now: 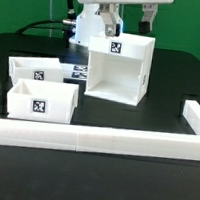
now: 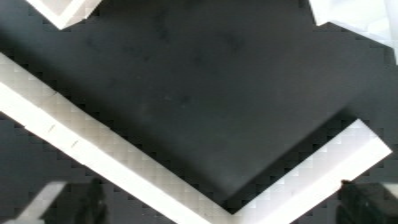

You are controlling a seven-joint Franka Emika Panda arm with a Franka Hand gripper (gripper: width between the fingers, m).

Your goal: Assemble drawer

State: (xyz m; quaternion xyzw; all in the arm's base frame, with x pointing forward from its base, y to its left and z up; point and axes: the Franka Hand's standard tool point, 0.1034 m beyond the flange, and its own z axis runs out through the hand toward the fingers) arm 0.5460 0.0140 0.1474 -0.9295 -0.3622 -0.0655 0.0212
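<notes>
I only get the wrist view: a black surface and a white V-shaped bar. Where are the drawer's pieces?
Observer: The large case stands upright behind the rail.
Operator: And the smaller trays?
Observer: The front tray and the back tray sit at the exterior view's left of the case.
Operator: Is either one inside it?
Observer: No; the case's open front shows nothing inside.
</notes>
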